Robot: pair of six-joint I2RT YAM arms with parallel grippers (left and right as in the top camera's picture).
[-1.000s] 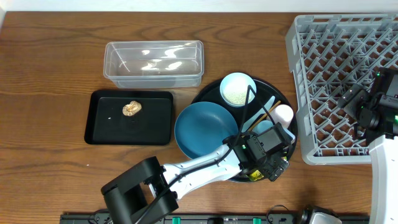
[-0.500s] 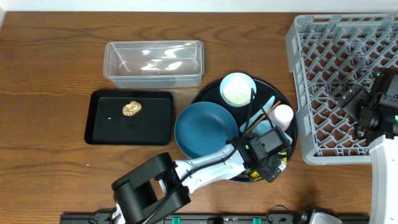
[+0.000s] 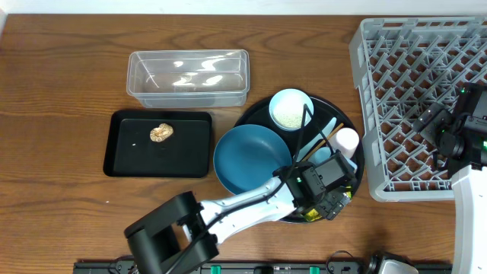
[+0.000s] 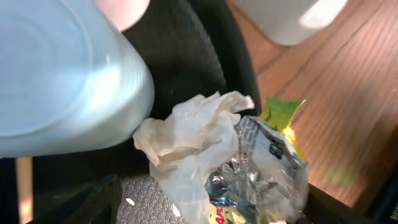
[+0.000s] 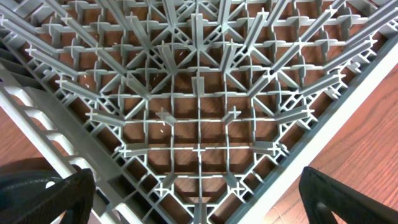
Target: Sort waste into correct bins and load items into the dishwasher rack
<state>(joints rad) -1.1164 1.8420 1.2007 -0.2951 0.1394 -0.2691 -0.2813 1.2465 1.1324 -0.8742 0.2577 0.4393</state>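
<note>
where the table ends on the right, the big grey dishwasher rack (image 3: 426, 99) sits, and the right gripper (image 5: 199, 208) hangs over its pegs, fingers wide apart, holding nothing. next is the round black tray (image 3: 255, 118) in the middle. behind it to the left is the clear tub (image 3: 188, 76), with the flat black tray (image 3: 125, 156) just in front of it. the blue plate (image 3: 251, 158) lies on the round tray, with the bowl (image 3: 290, 109) of rice behind it and a pale cup (image 3: 346, 141) near the right rim. the left gripper (image 3: 329, 202) is low over the tray's front right, beside a pale blue cup (image 4: 62, 81). its fingers are spread wide, and the white paper wad (image 4: 186, 149) lies between them, not squeezed. the yellow-green wrapper (image 4: 280, 115) is tucked under the wad. the small brown food lump (image 3: 160, 132) sits in the flat black tray.
</note>
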